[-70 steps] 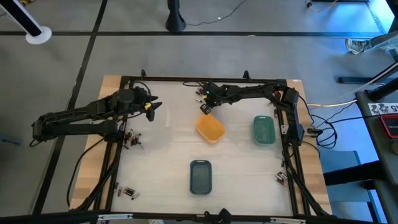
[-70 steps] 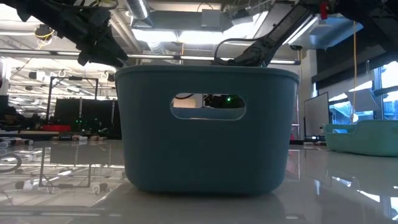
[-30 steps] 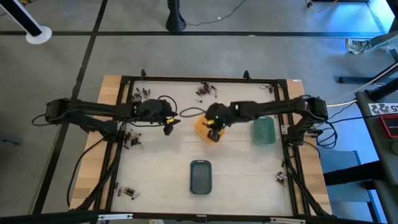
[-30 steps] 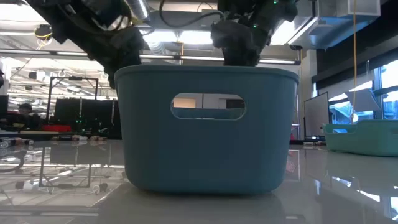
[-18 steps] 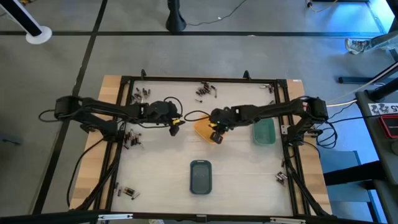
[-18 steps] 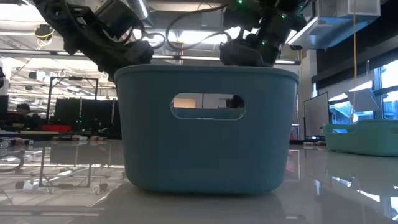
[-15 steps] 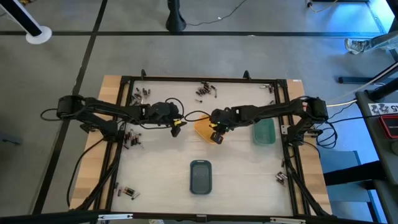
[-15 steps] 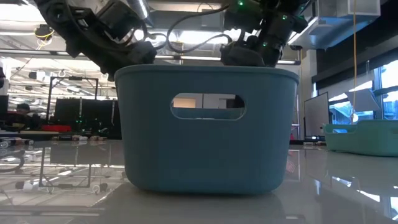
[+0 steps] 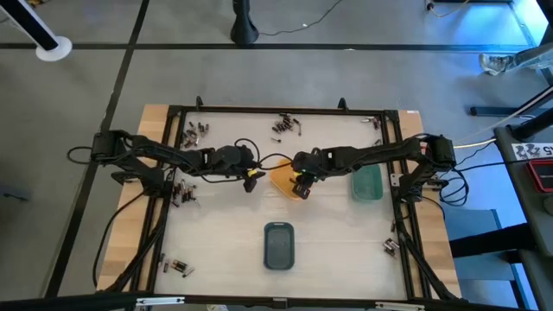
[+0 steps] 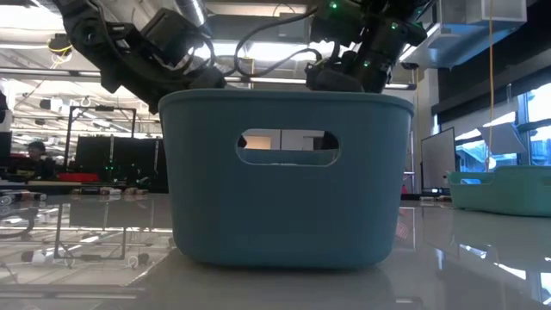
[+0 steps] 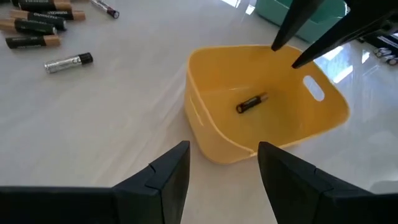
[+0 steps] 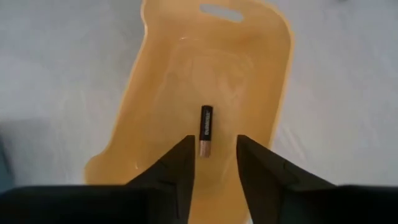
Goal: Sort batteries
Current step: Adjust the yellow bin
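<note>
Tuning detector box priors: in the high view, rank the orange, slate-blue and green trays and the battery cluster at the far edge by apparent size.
1. Slate-blue plastic tray, oblong green tray: alike, unranked.
2. Orange tray, partly hidden under the right hand, so unsure.
3. Dark battery cluster, clearly smallest.

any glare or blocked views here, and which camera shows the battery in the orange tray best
Low view: the blue tray fills the frame, ceiling lights glare and the tabletop mirrors the room. High view: even light, batteries tiny. Right wrist view: the battery in the orange tray shows clearest.
</note>
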You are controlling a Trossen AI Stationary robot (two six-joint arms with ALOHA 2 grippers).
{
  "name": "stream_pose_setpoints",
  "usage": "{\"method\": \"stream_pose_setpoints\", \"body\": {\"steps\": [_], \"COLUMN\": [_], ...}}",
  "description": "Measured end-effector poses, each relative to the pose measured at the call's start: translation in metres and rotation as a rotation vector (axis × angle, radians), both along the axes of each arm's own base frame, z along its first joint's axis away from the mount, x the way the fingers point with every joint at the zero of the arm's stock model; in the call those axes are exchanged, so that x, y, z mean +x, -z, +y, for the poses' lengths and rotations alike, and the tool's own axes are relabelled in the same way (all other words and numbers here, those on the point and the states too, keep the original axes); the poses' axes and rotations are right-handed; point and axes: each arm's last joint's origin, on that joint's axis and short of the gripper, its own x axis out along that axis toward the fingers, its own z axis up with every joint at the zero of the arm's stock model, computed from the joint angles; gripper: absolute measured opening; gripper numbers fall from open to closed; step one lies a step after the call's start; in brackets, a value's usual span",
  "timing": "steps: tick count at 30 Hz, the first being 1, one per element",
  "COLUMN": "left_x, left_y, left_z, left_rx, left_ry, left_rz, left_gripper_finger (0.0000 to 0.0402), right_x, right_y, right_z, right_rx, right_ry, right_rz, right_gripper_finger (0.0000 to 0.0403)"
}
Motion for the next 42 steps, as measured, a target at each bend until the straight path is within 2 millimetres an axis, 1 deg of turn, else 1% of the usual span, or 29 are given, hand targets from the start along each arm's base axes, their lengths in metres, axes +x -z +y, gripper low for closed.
{"method": "stream_pose_setpoints", "body": {"steps": [3, 5, 7, 9, 11, 12, 13, 16, 19, 24, 33, 42], "left_x": [-0.001, -0.001, -0.002, -0.003, -0.006, -0.007, -0.007, -0.008, -0.008, -0.008, -0.008, -0.008], "left_y": [-0.002, -0.003, -0.001, 0.001, 0.005, 0.006, 0.007, 0.008, 0.008, 0.008, 0.008, 0.008], "left_z": [0.000, 0.000, 0.000, -0.001, -0.001, -0.001, -0.001, -0.001, -0.001, -0.001, -0.001, -0.001], "left_rx": [0.009, 0.020, 0.017, 0.003, -0.006, -0.008, -0.010, -0.016, -0.018, -0.019, -0.019, -0.028], "left_ry": [0.005, 0.011, 0.013, 0.008, 0.005, 0.005, 0.005, 0.003, 0.002, 0.001, 0.001, -0.005], "left_rz": [-0.006, -0.003, 0.016, 0.045, 0.085, 0.100, 0.110, 0.127, 0.127, 0.126, 0.124, 0.122], "left_gripper_finger": [0.0178, 0.0178, 0.0178, 0.0178, 0.0178, 0.0178, 0.0178, 0.0178, 0.0178, 0.0178, 0.0178, 0.0178], "right_x": [-0.002, -0.005, -0.012, -0.020, -0.027, -0.029, -0.032, -0.037, -0.042, -0.043, -0.034, -0.027], "right_y": [-0.006, -0.016, -0.025, -0.029, -0.025, -0.021, -0.016, 0.001, 0.015, 0.020, 0.017, 0.017], "right_z": [-0.001, -0.003, -0.006, -0.011, -0.018, -0.020, -0.023, -0.026, -0.023, -0.011, 0.017, 0.032], "right_rx": [-0.067, -0.127, -0.173, -0.186, -0.173, -0.165, -0.150, -0.062, -0.026, 0.026, 0.108, 0.183], "right_ry": [0.000, 0.027, 0.060, 0.089, 0.123, 0.136, 0.148, 0.171, 0.193, 0.204, 0.165, 0.145], "right_rz": [-0.005, -0.027, -0.026, -0.006, 0.014, 0.025, 0.034, 0.053, 0.058, 0.048, -0.045, -0.108], "right_gripper_finger": [0.0133, 0.0132, 0.0120, 0.0089, 0.0039, 0.0020, 0.0012, 0.0008, 0.0005, 0.0003, 0.0002, 0.0001]}}
